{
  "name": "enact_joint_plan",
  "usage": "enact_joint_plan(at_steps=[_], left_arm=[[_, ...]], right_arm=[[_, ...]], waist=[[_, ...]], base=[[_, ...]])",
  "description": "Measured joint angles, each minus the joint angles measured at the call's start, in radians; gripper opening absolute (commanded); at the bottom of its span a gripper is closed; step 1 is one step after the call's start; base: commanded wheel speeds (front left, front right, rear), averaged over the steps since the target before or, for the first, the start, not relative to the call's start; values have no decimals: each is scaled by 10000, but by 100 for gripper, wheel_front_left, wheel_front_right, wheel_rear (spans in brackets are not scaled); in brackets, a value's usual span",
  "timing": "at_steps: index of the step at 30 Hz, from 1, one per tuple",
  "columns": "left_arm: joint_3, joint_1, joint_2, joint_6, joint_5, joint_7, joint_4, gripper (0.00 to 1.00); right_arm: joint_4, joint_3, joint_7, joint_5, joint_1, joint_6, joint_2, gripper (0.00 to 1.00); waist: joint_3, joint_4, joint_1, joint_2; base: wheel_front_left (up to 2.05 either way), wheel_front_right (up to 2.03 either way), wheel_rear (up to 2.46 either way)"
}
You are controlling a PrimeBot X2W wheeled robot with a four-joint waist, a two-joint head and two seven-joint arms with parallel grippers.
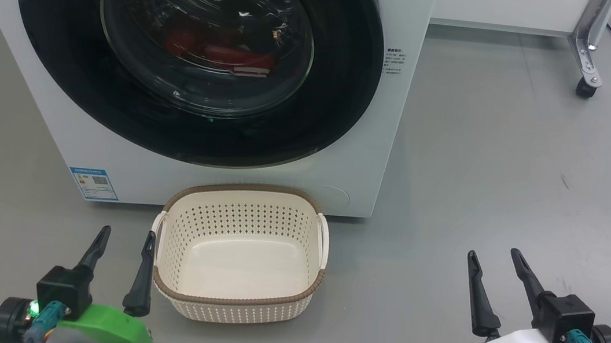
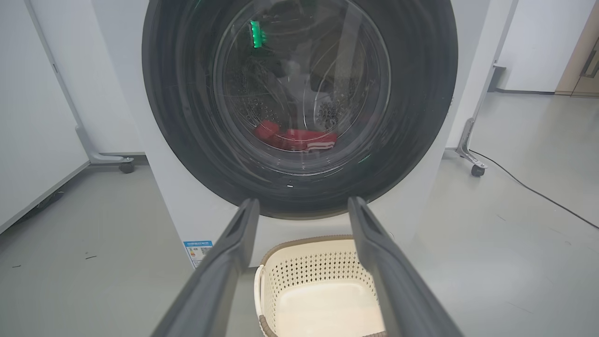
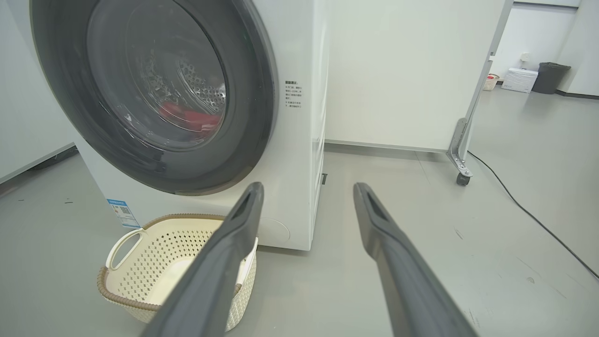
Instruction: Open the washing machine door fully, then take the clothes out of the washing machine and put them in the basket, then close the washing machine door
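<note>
Your first target is the large round washing machine door (image 1: pixel 198 94) with the glossy black rim and bulging clear glass. It stands shut on the big white front-loading washing machine (image 1: pixel 367 167), directly behind and above the small cream perforated plastic basket (image 1: pixel 248 188) with the brown woven-look rim. The bright red clothes (image 1: pixel 220 55) with white-striped hems lie low in the drum, behind that glass. The basket is empty.

Your left end effector (image 1: pixel 127 234) has its fingers spread and holds nothing. It sits just beside the basket's left handle and points up at the door's lower left rim. Your right end effector (image 1: pixel 493 256) is also spread and empty. It is well apart on the basket's right, out past the machine's right corner.

So the left arm is nearer the door face, while the right looks along the door's right-hand edge from the side. I can't make out a handle or hinge, so work out which edge swings free before you choose an arm.
</note>
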Motion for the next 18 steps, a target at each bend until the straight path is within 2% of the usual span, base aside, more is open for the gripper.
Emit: enact_joint_plan(at_steps=[14,15,16,18], left_arm=[[88,0,-75,0,65,0,230,100],[94,0,-79,0,73,0,238,100],[100,-1,-82,0,73,0,242,100],[109,-1,-96,0,73,0,247,100]], right_arm=[[-4,-217,0,0,2,13,73,100],[-4,-219,0,0,2,15,84,39],[-2,-215,-2,6,2,92,96,0],[-4,-211,-2,8,5,188,115,0]], waist=[[-39,-24,0,0],[-39,-22,0,0],[-39,-19,0,0],[-37,-11,0,0]], base=[[0,0,0],[0,0,0],[0,0,0],[0,0,0]])
